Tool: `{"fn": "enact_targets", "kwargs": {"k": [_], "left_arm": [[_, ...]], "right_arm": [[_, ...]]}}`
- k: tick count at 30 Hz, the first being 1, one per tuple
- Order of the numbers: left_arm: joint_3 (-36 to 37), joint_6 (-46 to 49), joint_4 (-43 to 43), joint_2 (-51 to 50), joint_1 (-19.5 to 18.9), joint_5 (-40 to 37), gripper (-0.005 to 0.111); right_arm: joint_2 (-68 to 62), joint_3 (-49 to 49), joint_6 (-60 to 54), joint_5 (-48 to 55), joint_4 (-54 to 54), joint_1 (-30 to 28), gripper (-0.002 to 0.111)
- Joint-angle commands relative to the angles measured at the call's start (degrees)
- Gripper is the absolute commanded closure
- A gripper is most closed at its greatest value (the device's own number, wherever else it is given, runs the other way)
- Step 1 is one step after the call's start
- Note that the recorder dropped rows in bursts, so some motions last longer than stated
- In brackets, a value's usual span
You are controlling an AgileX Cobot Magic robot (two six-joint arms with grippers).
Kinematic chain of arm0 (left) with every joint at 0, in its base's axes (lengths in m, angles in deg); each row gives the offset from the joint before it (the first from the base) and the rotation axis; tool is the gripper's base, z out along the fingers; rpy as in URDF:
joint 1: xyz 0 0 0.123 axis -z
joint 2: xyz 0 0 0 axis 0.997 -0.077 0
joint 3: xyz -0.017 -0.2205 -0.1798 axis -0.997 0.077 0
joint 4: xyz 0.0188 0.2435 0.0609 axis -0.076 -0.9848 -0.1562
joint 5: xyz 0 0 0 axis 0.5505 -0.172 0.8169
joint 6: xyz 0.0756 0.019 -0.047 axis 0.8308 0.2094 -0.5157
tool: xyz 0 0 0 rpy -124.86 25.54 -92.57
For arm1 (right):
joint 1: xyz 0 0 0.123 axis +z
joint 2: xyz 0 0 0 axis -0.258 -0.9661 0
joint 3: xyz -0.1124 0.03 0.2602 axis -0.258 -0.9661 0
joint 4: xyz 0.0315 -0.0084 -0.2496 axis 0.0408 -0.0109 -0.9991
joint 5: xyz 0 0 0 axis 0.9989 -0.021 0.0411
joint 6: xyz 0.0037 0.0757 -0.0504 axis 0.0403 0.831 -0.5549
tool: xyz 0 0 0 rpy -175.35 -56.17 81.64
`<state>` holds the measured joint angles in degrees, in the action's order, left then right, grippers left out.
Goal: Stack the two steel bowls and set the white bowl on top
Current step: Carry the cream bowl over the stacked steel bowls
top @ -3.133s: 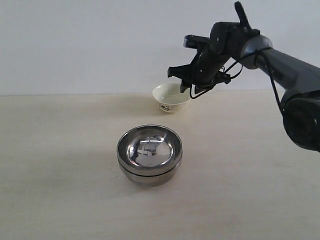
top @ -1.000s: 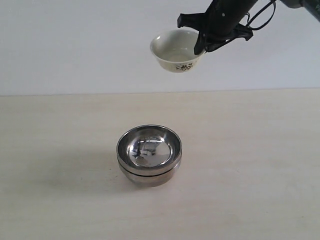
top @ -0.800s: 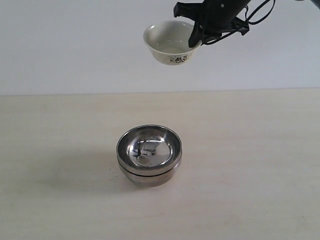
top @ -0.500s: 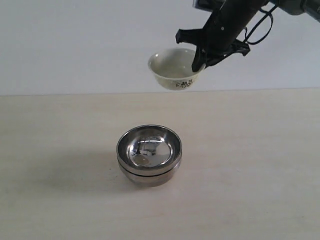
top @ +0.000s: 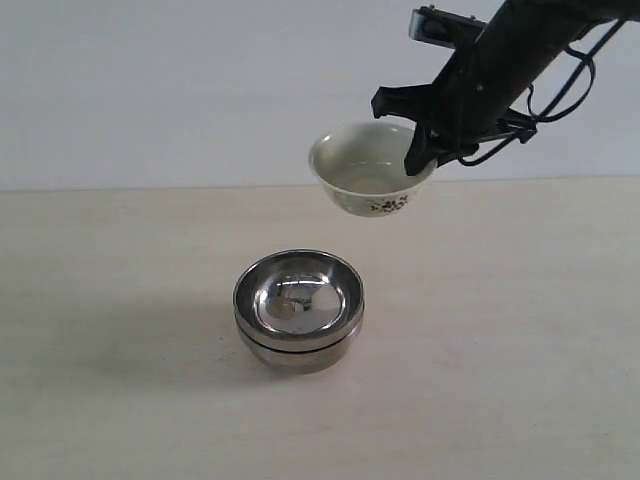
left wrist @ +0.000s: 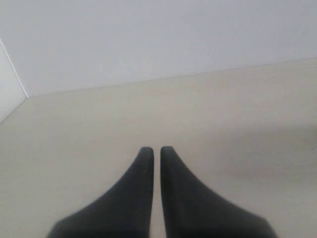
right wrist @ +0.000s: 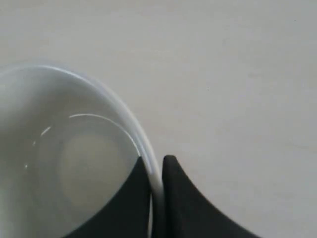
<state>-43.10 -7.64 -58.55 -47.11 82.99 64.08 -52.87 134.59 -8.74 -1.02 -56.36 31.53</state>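
1. centrally, the two steel bowls (top: 299, 310) sit nested on a pale table (top: 120, 400), white wall (top: 150, 80) behind.
2. the white bowl (top: 372, 175), cream with a dark floral print, hangs above-right of them, its rim pinched by the right gripper (top: 422, 158).
3. the left gripper (left wrist: 153, 151) has its fingers closed together.

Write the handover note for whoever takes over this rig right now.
Right end effector: shut on the rim of the white bowl, holding it in the air, up and right of the stack in the exterior view.
Left end effector: shut, empty, above the table.
Done: two steel bowls nested on the table.
To do: bring the white bowl over the stack, lower it in, release.
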Motion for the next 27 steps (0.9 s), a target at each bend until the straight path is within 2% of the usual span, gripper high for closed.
{"fn": "enact_targets", "kwargs": {"k": [1, 9, 12, 20, 27], "left_arm": [[0.2, -0.6, 0.4, 0.2, -0.1, 0.4, 0.103], [0.2, -0.6, 0.4, 0.2, -0.1, 0.4, 0.103], [0.2, -0.6, 0.4, 0.2, -0.1, 0.4, 0.103], [0.2, -0.6, 0.4, 0.2, -0.1, 0.4, 0.103], [0.2, -0.6, 0.4, 0.2, -0.1, 0.4, 0.103]], "right_arm": [[6.4, -8.7, -1.1, -4.7, 0.8, 0.0, 0.108], [12.5, -18.0, -4.7, -6.3, 9.4, 0.1, 0.108], [13.0, -19.9, -4.9, -8.3, 9.9, 2.0, 0.108], [13.0, -20.7, -1.5, -19.5, 9.9, 10.5, 0.108], [7.3, -20.7, -0.5, -20.0, 9.9, 11.4, 0.108]]}}
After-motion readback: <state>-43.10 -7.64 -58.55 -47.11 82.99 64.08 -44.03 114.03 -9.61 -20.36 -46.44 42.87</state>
